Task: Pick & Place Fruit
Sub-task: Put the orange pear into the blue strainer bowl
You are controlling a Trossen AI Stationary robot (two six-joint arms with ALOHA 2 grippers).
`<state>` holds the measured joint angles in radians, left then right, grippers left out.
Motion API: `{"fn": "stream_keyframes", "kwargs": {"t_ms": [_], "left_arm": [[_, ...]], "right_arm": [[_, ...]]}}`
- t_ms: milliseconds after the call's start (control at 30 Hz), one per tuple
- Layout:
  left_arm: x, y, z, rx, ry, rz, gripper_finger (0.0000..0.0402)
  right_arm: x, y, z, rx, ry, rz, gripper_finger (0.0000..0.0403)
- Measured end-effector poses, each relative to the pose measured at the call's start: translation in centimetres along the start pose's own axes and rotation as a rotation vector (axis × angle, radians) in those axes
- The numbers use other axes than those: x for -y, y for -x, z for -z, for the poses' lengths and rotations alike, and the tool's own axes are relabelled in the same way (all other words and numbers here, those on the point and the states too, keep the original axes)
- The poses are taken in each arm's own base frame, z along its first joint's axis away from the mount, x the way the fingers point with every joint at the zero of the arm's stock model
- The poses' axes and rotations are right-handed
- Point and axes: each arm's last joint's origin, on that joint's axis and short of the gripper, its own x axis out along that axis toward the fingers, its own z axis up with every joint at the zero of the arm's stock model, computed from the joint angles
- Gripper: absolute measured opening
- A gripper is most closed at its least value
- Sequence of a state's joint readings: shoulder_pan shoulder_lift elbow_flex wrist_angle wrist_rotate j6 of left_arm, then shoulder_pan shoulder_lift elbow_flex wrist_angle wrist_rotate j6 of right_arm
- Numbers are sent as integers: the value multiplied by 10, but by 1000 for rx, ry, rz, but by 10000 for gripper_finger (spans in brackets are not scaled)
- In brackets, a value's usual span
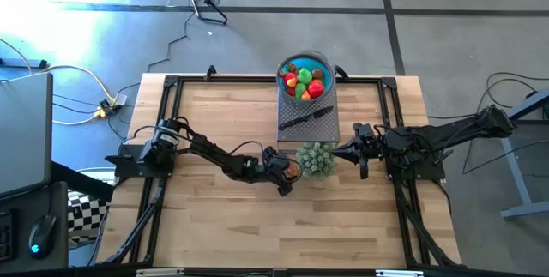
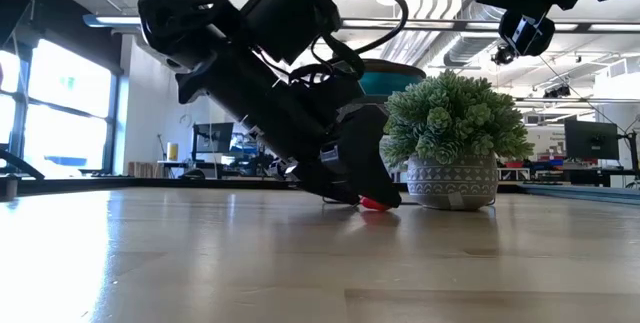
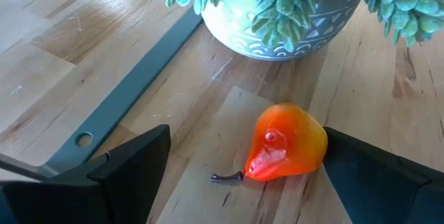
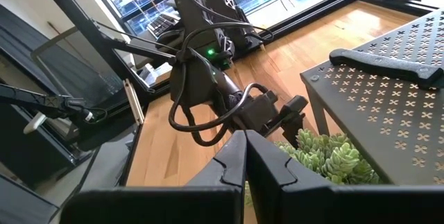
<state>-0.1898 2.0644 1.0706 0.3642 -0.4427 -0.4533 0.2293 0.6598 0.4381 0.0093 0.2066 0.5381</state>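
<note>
An orange-red pear-shaped toy fruit [image 3: 286,144] with a short dark stem lies on its side on the wooden table, just left of the potted plant [image 3: 277,9]. My left gripper [image 3: 243,139] is low over the table and slants down, open, with one finger on each side of this fruit [image 2: 375,203]. A blue bowl [image 1: 292,61] at the far middle holds several small red, yellow, green and brown fruits. My right gripper [image 4: 244,148] is shut on nothing and hangs above the table beside the plant [image 1: 316,159]. My left gripper has one finger [image 3: 368,175] right against the fruit's rounded side [image 3: 320,141]; whether it touches, I cannot tell. The other finger [image 3: 132,165] stands clear of the stem end. The fruit rests on the table.
A grey perforated stand [image 1: 307,116] with a black-handled knife [image 1: 305,119] on it stands between the bowl and the plant. A dark metal frame [image 1: 171,88] runs round the tabletop. The near half of the table [image 1: 283,234] is bare wood.
</note>
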Motion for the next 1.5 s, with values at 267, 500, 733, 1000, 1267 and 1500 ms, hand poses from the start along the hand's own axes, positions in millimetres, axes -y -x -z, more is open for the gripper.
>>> {"fn": "stream_keyframes", "kwargs": {"t_ms": [267,500,733,1000,1267,1500], "left_arm": [[2,1,1,1,38,7,358],[4,2,2,-3,18,13,357],[4,2,2,-4,18,16,314],[5,2,2,-4,47,18,272],[5,2,2,-4,47,19,237],[5,2,2,-7,49,24,202]], "right_arm": [[0,0,0,0,0,0,2],[0,0,0,0,0,0,2],[0,0,0,0,0,0,2],[0,0,0,0,0,0,2],[0,0,0,0,0,0,2],[0,0,0,0,0,0,2]]}}
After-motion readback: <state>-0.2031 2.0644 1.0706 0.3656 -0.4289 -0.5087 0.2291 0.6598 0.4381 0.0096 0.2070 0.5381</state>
